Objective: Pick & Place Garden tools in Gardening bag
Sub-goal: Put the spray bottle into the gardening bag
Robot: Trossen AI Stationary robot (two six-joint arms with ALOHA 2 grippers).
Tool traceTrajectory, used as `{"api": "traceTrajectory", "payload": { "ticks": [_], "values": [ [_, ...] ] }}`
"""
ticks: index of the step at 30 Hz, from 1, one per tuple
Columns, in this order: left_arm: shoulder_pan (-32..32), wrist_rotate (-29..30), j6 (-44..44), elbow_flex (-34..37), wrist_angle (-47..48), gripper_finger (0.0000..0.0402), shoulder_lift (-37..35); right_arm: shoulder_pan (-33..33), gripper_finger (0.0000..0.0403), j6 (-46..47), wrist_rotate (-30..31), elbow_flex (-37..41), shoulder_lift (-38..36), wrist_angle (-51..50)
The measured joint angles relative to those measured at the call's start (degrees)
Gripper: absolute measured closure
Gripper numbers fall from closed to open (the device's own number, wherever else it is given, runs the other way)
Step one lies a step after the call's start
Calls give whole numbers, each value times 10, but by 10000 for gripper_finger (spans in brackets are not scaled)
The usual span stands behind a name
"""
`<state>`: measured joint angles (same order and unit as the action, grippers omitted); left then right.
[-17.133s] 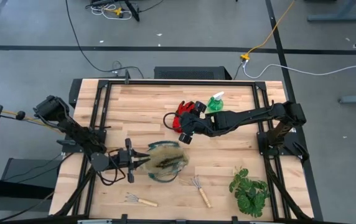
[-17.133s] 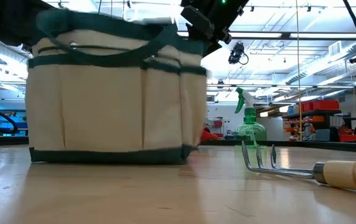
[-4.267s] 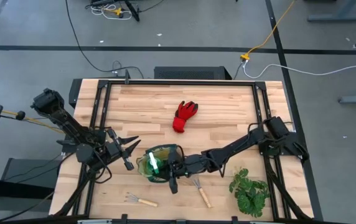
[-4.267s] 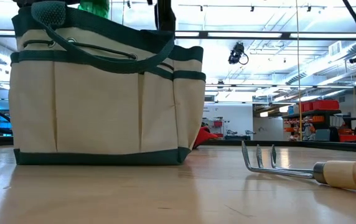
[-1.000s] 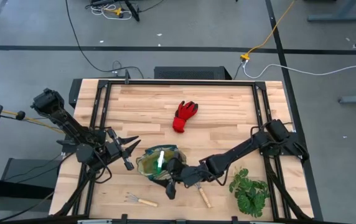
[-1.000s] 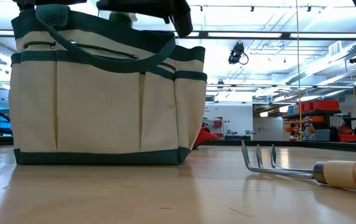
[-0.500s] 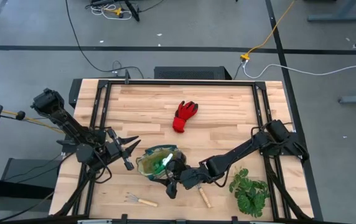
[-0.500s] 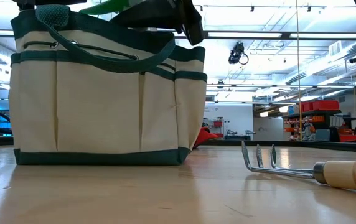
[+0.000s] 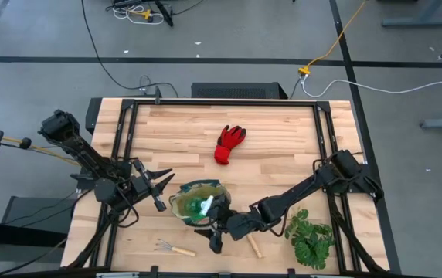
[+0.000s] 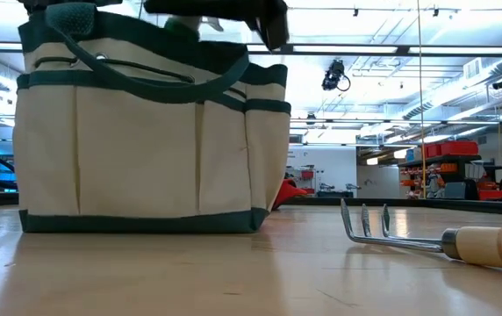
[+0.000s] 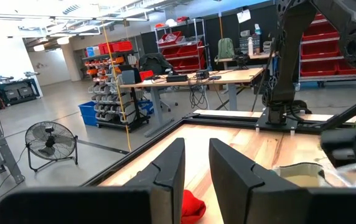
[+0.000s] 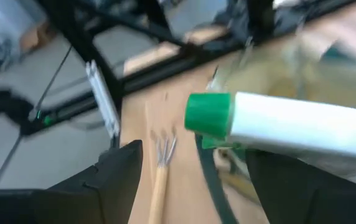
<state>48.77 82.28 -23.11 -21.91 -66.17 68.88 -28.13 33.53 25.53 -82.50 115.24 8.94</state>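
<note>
My right gripper (image 9: 215, 226) has its jaws spread wide, nothing pinched between them. It's sitting at the near rim of the small cream canvas gardening bag with dark green trim (image 9: 186, 202). The small green spray bottle with the white nozzle (image 9: 204, 205) lies loose in the bag's open top, and in my right wrist view the bottle (image 12: 290, 130) stretches from the gap between my two dark fingers (image 12: 121, 177) across the right one, clear of the left.

My left gripper (image 9: 158, 190) is parked just off the bag's other side, fingers (image 11: 165, 177) open too and holding nothing.

Further out: one small wooden-handled metal rake (image 9: 249, 240) lies on the light wooden table (image 9: 283, 131) right beside my right arm, near the leafy green plant (image 9: 310, 236). The other rake (image 9: 173, 248) is by the table's front edge, on the left side. The red glove (image 9: 229, 144) lies flat mid-table, well apart from the bag.
</note>
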Motion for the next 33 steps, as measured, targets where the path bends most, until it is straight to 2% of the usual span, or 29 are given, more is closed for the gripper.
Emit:
{"api": "traceTrajectory", "payload": {
  "ticks": [5, 10, 14, 27, 33],
  "values": [
    [0, 0, 0, 0, 0, 321, 0, 18, 120, -16, 3, 0, 0, 40],
    [0, 0, 0, 0, 0, 321, 0, 27, 120, -6, 9, 0, 0, 8],
    [0, 0, 0, 0, 0, 321, 0, 28, 120, 33, -2, 0, 0, -32],
    [0, 0, 0, 0, 2, 321, 0, 25, 120, 29, -74, 0, -1, -14],
    [0, 0, 0, 0, 2, 321, 0, 24, 120, 24, -86, 0, -8, -16]
  ]
}}
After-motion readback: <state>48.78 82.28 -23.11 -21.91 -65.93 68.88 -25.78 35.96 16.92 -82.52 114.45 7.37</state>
